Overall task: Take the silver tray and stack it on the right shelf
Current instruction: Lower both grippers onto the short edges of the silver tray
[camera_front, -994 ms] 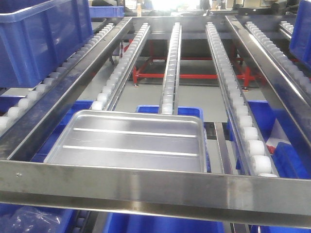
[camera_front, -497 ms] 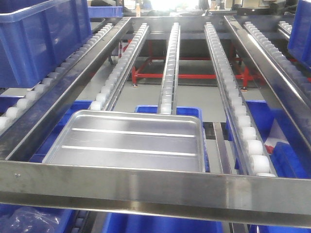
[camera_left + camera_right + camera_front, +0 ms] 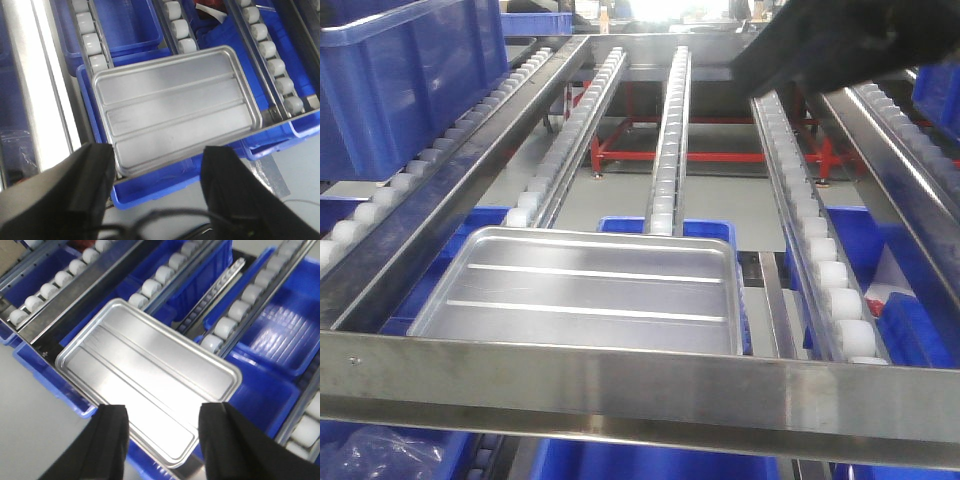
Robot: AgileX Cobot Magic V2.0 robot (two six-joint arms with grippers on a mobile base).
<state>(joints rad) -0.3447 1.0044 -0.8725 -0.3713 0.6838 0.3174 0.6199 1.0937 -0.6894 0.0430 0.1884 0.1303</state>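
Note:
The silver tray (image 3: 585,295), shiny with two long ridges, lies flat at the front end of the middle shelf, just behind its wide front bar (image 3: 640,385) and on top of the roller rails (image 3: 665,150). It also shows in the left wrist view (image 3: 175,107) and the right wrist view (image 3: 145,375). My left gripper (image 3: 157,155) is open and empty above the tray's near edge. My right gripper (image 3: 162,410) is open and empty above the tray's near corner. A dark blurred arm (image 3: 850,45) crosses the top right of the front view.
A big blue crate (image 3: 400,80) stands on the left shelf. Blue bins (image 3: 880,300) sit below the rails and under the tray (image 3: 175,190). A red frame (image 3: 720,155) stands on the floor behind. A steel divider (image 3: 450,210) borders the left.
A dark arm has come into the top right of the front view. The tray has not moved.

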